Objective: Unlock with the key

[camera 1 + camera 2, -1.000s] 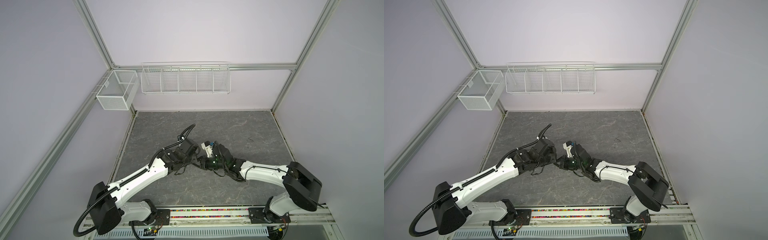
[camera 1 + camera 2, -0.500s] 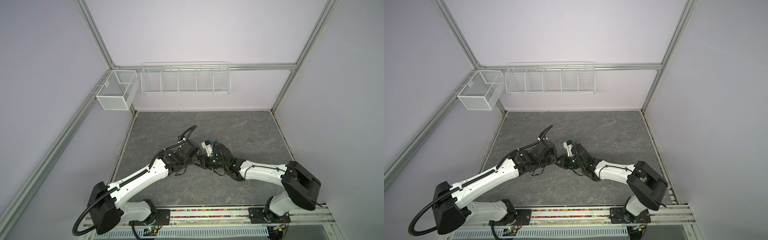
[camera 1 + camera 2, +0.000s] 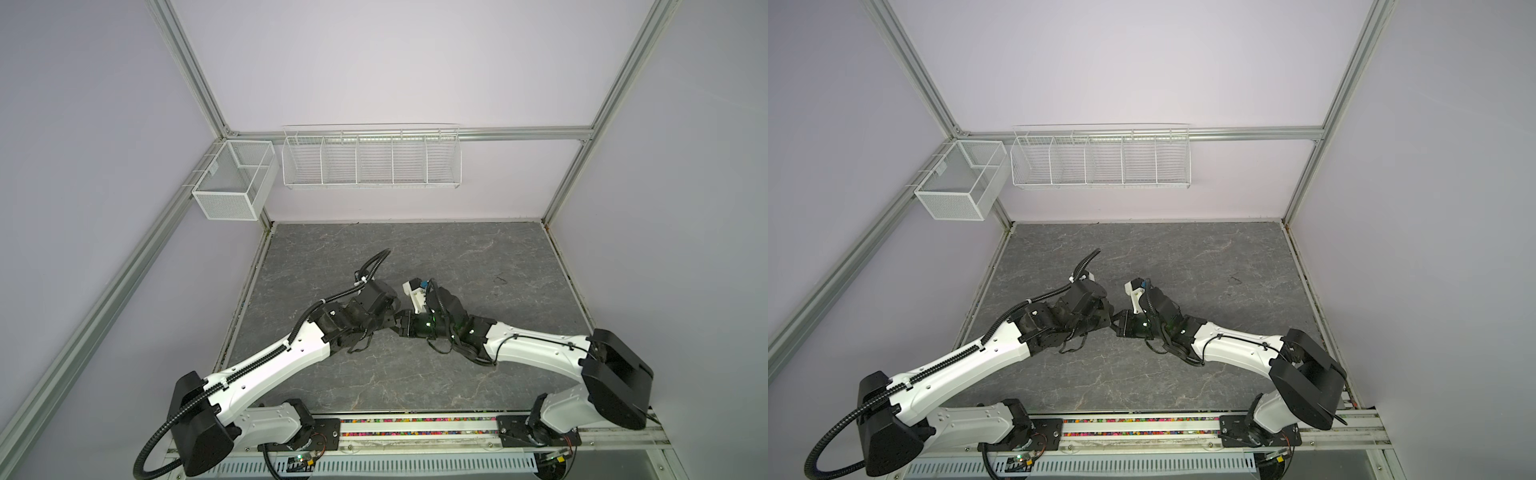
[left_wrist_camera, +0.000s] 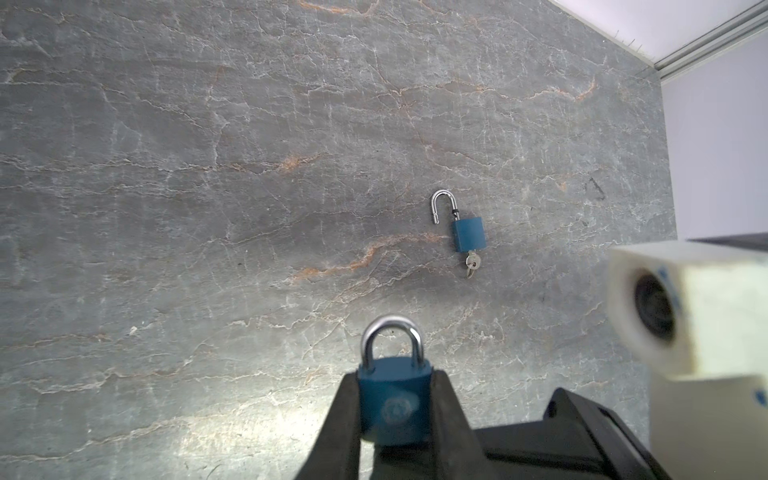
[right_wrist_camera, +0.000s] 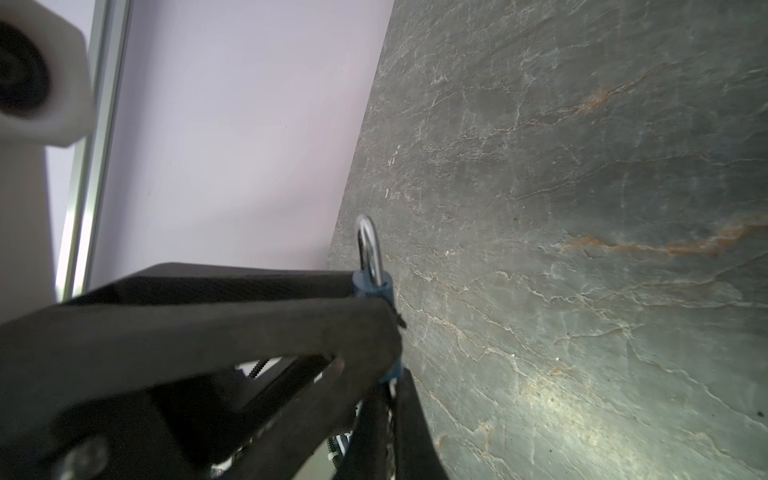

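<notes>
A blue padlock (image 4: 392,399) with its silver shackle (image 4: 392,332) closed is clamped by its sides in my left gripper (image 4: 392,409), held well above the table. My right gripper (image 5: 390,419) meets it from underneath, its fingers shut. A thin pale sliver of the key (image 5: 389,392) shows between them at the padlock's (image 5: 372,286) bottom edge. The rest of the key is hidden. In both top views the left gripper (image 3: 384,322) (image 3: 1102,322) and the right gripper (image 3: 401,328) (image 3: 1121,328) touch tip to tip at mid-table.
A second blue padlock (image 4: 467,235) lies flat on the grey table (image 4: 208,166), its shackle swung open and a key (image 4: 471,264) in its base. White wire baskets (image 3: 370,160) (image 3: 232,183) hang on the back wall. The right wrist's white camera block (image 4: 690,316) sits close by.
</notes>
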Available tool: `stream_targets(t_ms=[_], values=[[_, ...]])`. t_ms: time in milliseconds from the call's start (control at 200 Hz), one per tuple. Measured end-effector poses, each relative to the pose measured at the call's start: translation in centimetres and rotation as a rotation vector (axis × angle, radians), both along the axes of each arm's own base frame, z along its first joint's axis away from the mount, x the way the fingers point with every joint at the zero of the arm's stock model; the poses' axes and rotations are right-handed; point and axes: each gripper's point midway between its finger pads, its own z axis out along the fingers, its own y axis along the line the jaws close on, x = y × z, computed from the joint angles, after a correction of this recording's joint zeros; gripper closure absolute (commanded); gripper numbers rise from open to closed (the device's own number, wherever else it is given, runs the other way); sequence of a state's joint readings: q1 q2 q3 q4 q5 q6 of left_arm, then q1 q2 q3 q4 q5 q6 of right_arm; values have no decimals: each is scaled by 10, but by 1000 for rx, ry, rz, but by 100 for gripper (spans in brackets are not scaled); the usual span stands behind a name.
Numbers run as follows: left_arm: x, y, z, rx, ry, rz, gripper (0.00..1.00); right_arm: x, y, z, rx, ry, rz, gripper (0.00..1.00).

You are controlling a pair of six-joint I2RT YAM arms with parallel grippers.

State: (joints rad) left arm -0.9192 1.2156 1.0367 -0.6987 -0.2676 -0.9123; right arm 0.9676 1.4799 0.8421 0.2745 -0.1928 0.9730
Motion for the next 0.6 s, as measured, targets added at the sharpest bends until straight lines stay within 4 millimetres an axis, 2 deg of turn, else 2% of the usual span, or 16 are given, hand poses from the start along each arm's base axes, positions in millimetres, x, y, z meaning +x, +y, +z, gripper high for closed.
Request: stream_targets(t_ms=[230, 345, 600], values=[[0, -8, 10, -24, -19, -12, 63, 3, -9, -11, -93, -47, -39, 94], [1, -9, 5, -18, -9, -6, 58, 2, -10, -15, -118, -61, -45, 93], [3, -11, 0, -35, 11, 24, 57, 2, -11, -14, -134, -87, -54, 93]])
